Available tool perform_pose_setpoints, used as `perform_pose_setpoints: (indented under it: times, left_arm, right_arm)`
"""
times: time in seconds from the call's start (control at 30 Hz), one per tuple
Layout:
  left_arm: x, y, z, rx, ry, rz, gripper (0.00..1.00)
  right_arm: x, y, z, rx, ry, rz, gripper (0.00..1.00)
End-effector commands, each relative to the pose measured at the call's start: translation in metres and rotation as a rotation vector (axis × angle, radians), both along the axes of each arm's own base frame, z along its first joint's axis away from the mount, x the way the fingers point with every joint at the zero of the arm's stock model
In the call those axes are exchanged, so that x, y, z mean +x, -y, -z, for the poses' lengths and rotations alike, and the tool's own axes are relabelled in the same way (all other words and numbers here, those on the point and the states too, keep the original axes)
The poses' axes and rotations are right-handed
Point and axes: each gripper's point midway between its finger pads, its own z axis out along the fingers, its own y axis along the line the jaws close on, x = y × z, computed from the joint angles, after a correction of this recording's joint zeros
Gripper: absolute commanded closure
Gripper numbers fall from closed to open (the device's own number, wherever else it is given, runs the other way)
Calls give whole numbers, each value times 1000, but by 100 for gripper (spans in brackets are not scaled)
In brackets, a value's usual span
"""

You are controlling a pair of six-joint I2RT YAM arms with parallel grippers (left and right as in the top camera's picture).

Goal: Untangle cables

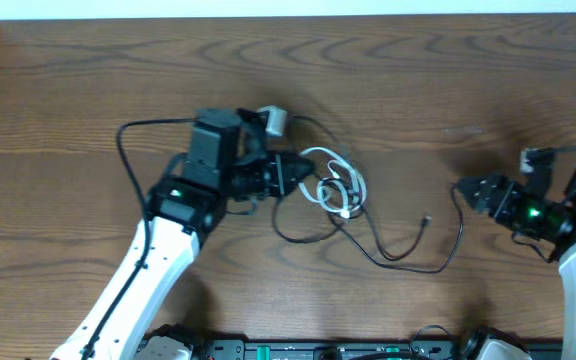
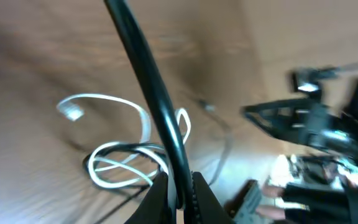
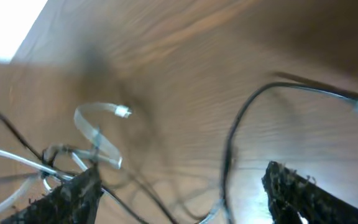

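A white cable (image 1: 340, 185) lies in loops at the table's middle, tangled with thin black cables (image 1: 398, 255) that trail right and toward the front. My left gripper (image 1: 306, 172) sits at the left edge of the tangle. In the left wrist view its jaws (image 2: 180, 193) are shut on a black cable (image 2: 145, 74), with the white loops (image 2: 114, 168) just beyond. My right gripper (image 1: 463, 190) is at the right end of the black loop. In the right wrist view its fingers (image 3: 179, 193) are wide open, a black cable (image 3: 235, 137) runs between them, and the white cable (image 3: 98, 134) lies ahead.
A pale wrist camera sits just behind the left gripper. A small black plug end (image 1: 426, 220) points up from the loop. The brown wooden table (image 1: 468, 80) stretches to the back and right. The arm bases stand at the front edge.
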Motion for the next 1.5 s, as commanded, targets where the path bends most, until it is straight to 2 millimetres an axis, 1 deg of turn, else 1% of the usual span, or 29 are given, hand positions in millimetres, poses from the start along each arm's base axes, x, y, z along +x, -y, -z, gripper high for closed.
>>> perform_pose_setpoints:
  times: [0.0,0.07,0.13,0.2,0.27,0.33,0.4,0.43,0.57,0.77,0.83,1.03,1.07,1.1,1.13,1.23,1.3,1.4,1.47]
  left_arm:
    - [-12,23,-26,-103,58,110,92]
    - [-9,26,-33,-122,79,108,93]
    - [-5,25,-32,-114,91,90,92]
    - [-1,20,-26,-83,81,53,92]
    - [2,16,-19,-49,64,17,92]
    - [3,11,-10,-16,41,-11,92]
    - [2,11,-9,-14,34,-10,92]
    - [1,11,-9,-14,34,-8,92]
    - [-3,16,-10,-18,32,8,92]
    - [-5,19,-10,-19,34,18,92]
    - [-5,19,-10,-19,34,18,92]
    - [-5,19,-10,-19,33,18,92]
    - [-5,19,-10,-19,33,18,92]
    - [-5,19,-10,-18,33,18,92]
    - [-5,19,-9,-17,30,18,92]
    - [-7,18,-6,-4,27,22,92]
    - [-8,15,-2,18,26,26,92]
    - [-8,9,8,66,16,6,92]
    - [-8,8,8,69,12,4,92]
  right_arm:
    - [-5,-37,-7,3,79,-205,18]
    - [-10,-52,-7,7,72,-258,16]
    - [-16,-69,-6,12,63,-323,16]
    - [-21,-87,-6,5,74,-405,14]
    - [-26,-101,-4,-13,80,-469,8]
    - [-31,-113,0,-56,76,-527,5]
    - [-32,-122,0,-65,93,-561,6]
    - [-32,-127,-2,-68,110,-579,8]
    - [-29,-140,-5,-93,164,-626,25]
    - [-31,-158,0,-133,183,-696,35]
    - [-33,-163,5,-140,172,-717,40]
    - [-28,-162,33,-212,78,-695,58]
    - [-28,-163,37,-211,66,-699,67]
    - [-27,-164,40,-210,57,-700,75]
    - [-25,-164,46,-210,46,-700,99]
    - [-19,-161,48,-224,40,-669,99]
    - [-13,-151,49,-259,29,-612,99]
    - [-1,-129,54,-327,-15,-484,99]
    - [2,-125,53,-317,-21,-450,99]
